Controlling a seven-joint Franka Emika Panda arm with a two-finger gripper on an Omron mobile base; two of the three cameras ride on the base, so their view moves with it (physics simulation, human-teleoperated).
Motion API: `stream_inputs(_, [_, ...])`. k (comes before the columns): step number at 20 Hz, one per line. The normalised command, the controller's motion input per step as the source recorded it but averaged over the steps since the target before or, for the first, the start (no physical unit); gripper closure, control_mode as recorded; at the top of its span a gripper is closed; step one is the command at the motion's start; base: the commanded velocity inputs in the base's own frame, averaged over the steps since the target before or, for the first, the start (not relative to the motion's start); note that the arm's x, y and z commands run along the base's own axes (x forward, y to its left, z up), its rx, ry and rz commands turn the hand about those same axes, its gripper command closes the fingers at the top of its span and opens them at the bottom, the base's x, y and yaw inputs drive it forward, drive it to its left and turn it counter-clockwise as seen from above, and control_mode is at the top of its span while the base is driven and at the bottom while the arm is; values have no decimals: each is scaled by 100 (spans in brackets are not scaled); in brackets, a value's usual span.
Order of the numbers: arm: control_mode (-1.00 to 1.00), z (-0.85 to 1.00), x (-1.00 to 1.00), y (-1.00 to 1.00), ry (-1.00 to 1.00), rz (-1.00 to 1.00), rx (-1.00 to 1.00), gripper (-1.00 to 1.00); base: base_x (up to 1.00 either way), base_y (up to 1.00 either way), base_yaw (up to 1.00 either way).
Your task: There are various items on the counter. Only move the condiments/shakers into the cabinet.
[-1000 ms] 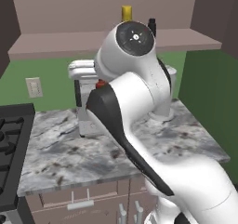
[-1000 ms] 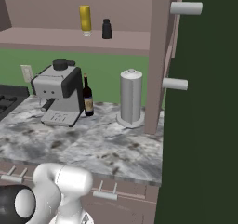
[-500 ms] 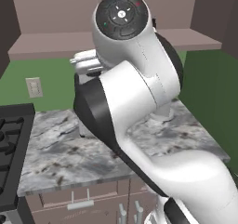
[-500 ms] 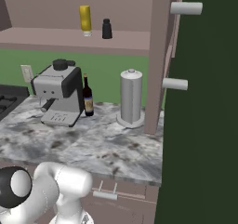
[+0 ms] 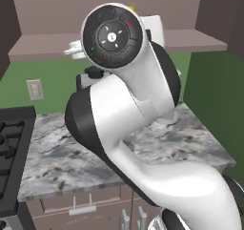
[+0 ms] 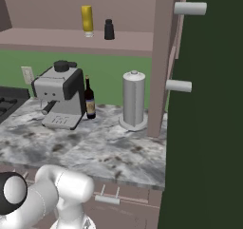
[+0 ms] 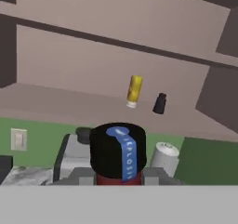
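We hold the red bottle (image 7: 118,155) tight in the gripper (image 7: 119,174), in front of the cabinet (image 6: 71,40). The yellow bottle (image 6: 87,18) and shaker (image 6: 109,29) stand close together there; a careless placement could knock them over.

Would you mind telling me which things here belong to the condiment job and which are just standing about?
Job:
- yellow bottle, on the cabinet shelf
- black shaker, beside it
- red sauce bottle, held in the gripper

Standing about, on the counter:
- coffee machine
- wine bottle
- grey canister
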Motion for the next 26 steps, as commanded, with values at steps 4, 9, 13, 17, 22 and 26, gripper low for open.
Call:
stream_inputs(4, [-100,4,26,-31,-28,0,10,100,0,0,0])
stream_inputs(9, [-100,-11,35,-31,-17,0,17,100,0,0,0])
stream_inputs(13, [-100,0,36,-12,-13,0,7,100,0,0,0])
stream_inputs(17, [-100,6,52,-1,-2,0,4,100,0,0,0])
stream_inputs(22, [-100,18,52,-3,-1,0,2,100,0,0,0])
stream_inputs(26, [-100,30,50,-11,0,0,2,100,0,0,0])
